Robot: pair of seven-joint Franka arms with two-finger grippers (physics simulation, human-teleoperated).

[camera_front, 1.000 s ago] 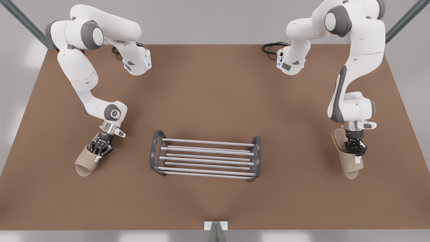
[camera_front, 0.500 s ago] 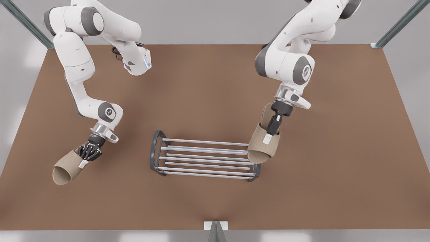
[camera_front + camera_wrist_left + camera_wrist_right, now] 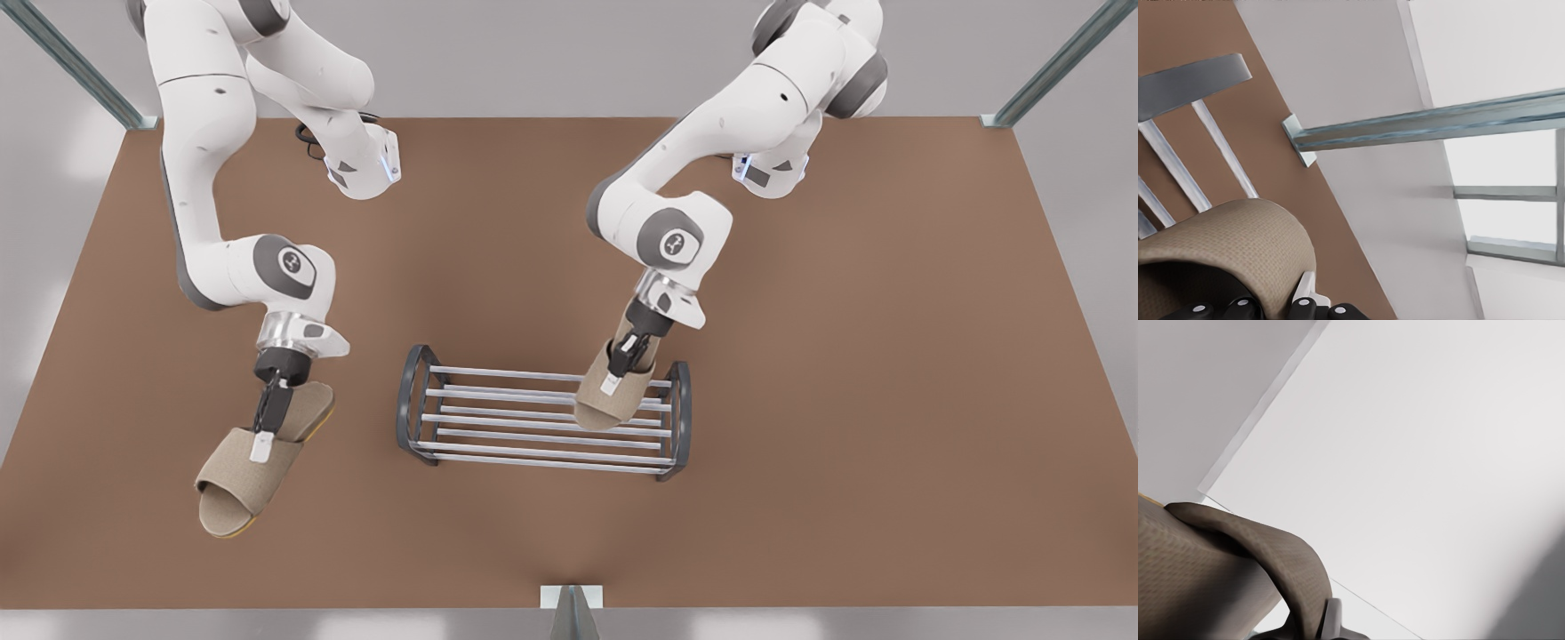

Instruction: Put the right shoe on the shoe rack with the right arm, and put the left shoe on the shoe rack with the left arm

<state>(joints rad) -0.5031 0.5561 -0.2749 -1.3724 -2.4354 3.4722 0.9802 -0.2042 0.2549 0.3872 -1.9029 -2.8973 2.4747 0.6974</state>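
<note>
The left gripper (image 3: 613, 373) is at the front view's right, over the rack (image 3: 533, 422), pinching the strap of the left shoe (image 3: 612, 402). The shoe hangs toe-down over the bars, near the end frame on the front view's right. The right gripper (image 3: 264, 425) is at the front view's left, well apart from the rack, and pinches the strap of the right shoe (image 3: 240, 476), held tilted above the table (image 3: 845, 400).

The round mark on each wrist joint is too small to read.

The left wrist view shows up close the shoe's woven strap (image 3: 1225, 247) with pale bars and a dark end frame (image 3: 1191, 83) beyond it. The right wrist view shows its shoe's strap (image 3: 1218, 567) against grey walls.
</note>
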